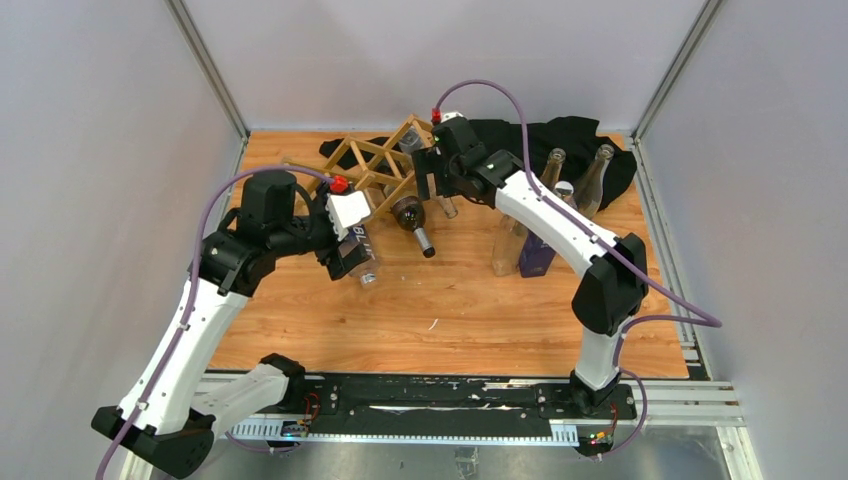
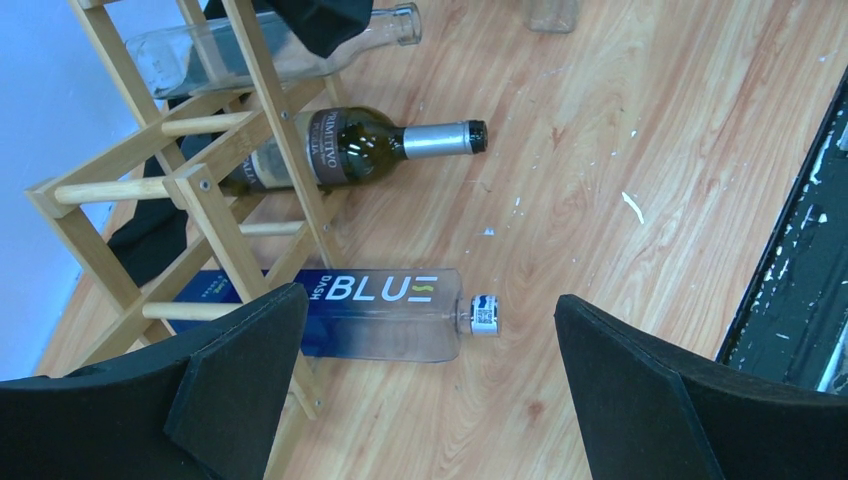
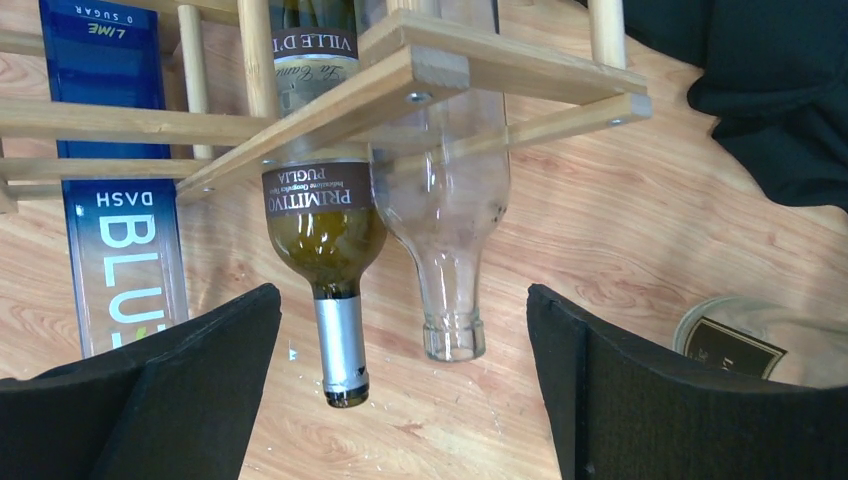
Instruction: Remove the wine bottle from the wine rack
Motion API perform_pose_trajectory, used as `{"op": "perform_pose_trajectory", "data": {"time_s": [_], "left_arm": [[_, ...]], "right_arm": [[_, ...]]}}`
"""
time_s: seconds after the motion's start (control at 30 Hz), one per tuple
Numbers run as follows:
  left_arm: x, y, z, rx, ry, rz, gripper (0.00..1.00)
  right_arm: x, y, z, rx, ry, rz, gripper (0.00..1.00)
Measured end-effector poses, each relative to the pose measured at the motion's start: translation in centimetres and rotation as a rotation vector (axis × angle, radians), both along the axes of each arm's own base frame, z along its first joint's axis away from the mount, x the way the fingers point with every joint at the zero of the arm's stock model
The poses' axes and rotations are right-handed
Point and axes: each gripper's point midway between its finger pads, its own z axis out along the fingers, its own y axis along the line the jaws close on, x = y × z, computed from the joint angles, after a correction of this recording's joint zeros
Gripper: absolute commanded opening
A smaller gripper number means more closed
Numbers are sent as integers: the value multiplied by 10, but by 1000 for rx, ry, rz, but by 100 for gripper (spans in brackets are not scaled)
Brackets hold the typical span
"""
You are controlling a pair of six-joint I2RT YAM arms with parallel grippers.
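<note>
The tan wooden wine rack [image 1: 372, 165] stands at the back of the table, tilted. A dark green wine bottle [image 1: 409, 214] with a silver neck lies in it, neck sticking out toward the front. It also shows in the left wrist view [image 2: 350, 150] and the right wrist view [image 3: 325, 215]. My left gripper [image 2: 428, 302] is open above a square blue "DASH BLUE" bottle [image 2: 385, 312] lying in the rack's low left cell. My right gripper [image 3: 402, 296] is open, hovering over the necks of the wine bottle and a clear empty bottle [image 3: 445, 210]. Neither gripper touches a bottle.
A black cloth [image 1: 565, 138] lies behind the rack. Several upright bottles [image 1: 555, 172] stand at the right near my right arm, one clear bottle [image 1: 508, 243] and a purple one [image 1: 538, 252] in front. Bare wood table [image 1: 450, 320] lies toward the front.
</note>
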Motion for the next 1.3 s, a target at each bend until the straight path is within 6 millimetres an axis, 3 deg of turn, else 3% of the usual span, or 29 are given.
{"op": "perform_pose_trajectory", "data": {"time_s": [0.2, 0.4, 0.5, 0.7, 0.9, 1.0, 1.13, 1.3], "left_arm": [[-4, 0, 3, -7, -8, -14, 100], [-6, -1, 3, -11, -8, -25, 100], [-6, -2, 3, -11, -10, -31, 100], [-7, -2, 4, -9, -14, -37, 100], [-6, -1, 4, -9, -16, -33, 100], [-6, -1, 4, -11, -15, -36, 100], [-6, -1, 4, -12, -14, -38, 100], [-6, -1, 4, -14, -14, -39, 100]], "right_arm": [[11, 9, -18, -16, 26, 3, 97], [17, 15, -50, -47, 73, 10, 98], [19, 18, -59, -47, 80, 16, 93], [23, 19, -71, -36, 72, 24, 73], [26, 20, -80, -28, 65, 35, 59], [26, 20, -82, -26, 57, 37, 39], [23, 19, -84, -17, 55, 40, 2], [9, 18, -84, -4, 55, 62, 0]]}}
